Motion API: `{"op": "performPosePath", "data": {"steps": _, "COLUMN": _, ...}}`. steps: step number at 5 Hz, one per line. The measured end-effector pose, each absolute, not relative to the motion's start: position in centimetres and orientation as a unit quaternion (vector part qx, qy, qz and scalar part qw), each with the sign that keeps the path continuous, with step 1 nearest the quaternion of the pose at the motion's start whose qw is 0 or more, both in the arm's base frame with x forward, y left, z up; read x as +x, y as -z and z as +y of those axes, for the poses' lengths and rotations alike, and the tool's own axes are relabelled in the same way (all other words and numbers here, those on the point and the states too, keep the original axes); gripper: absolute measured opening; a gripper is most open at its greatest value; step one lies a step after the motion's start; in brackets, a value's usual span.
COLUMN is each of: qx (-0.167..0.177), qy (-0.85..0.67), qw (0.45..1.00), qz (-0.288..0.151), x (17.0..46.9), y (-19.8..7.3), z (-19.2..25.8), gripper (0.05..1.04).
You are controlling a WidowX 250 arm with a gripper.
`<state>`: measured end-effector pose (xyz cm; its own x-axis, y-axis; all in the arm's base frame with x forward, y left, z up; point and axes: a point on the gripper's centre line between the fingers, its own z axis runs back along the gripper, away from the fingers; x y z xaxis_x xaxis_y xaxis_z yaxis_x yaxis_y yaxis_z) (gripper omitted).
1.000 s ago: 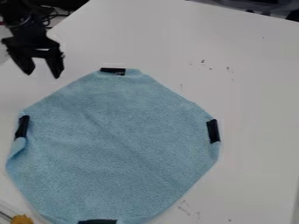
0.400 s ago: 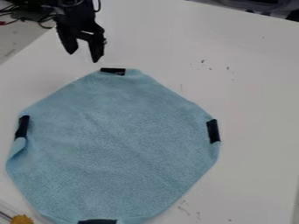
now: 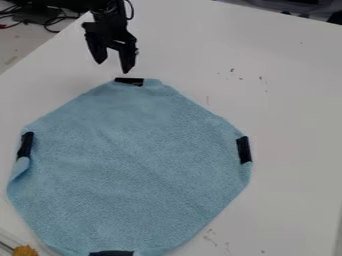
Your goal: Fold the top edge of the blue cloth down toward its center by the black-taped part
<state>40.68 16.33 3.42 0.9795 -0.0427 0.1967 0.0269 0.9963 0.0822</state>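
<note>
Gripper (image 3: 114,68), fingers spread wide and holding nothing, hangs near the top edge of a blue cloth (image 3: 133,165). Black strips (image 3: 244,150) mark the cloth's edges.

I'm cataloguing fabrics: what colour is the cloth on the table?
The cloth is light blue, seen best in the camera view.

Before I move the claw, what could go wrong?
The open claw hangs near the black tape at the far edge of the blue cloth and might snag it. The fold by the picture's left tape could catch too. Dragging the cloth might nudge the orange item at bottom left.
</note>
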Motion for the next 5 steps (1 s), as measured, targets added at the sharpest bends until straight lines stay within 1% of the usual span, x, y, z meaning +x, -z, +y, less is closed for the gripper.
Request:
{"op": "performPosePath", "data": {"steps": 1, "qx": 0.034, "qy": 0.025, "qw": 0.994, "qz": -0.098, "x": 41.4, "y": -2.7, "z": 15.5, "gripper": 1.0}}
{"op": "performPosePath", "data": {"steps": 2, "qx": 0.029, "qy": 0.033, "qw": 0.995, "qz": -0.089, "x": 41.5, "y": -2.8, "z": 14.5, "gripper": 1.0}}
{"op": "performPosePath", "data": {"steps": 3, "qx": 0.016, "qy": 0.028, "qw": 0.997, "qz": -0.077, "x": 40.8, "y": -2.1, "z": 14.2, "gripper": 1.0}}
{"op": "performPosePath", "data": {"steps": 4, "qx": 0.007, "qy": 0.021, "qw": 0.998, "qz": -0.064, "x": 39.4, "y": -1.1, "z": 14.3, "gripper": 1.001}}
{"op": "performPosePath", "data": {"steps": 5, "qx": 0.005, "qy": 0.011, "qw": 0.998, "qz": -0.064, "x": 39.0, "y": -1.0, "z": 14.7, "gripper": 1.0}}
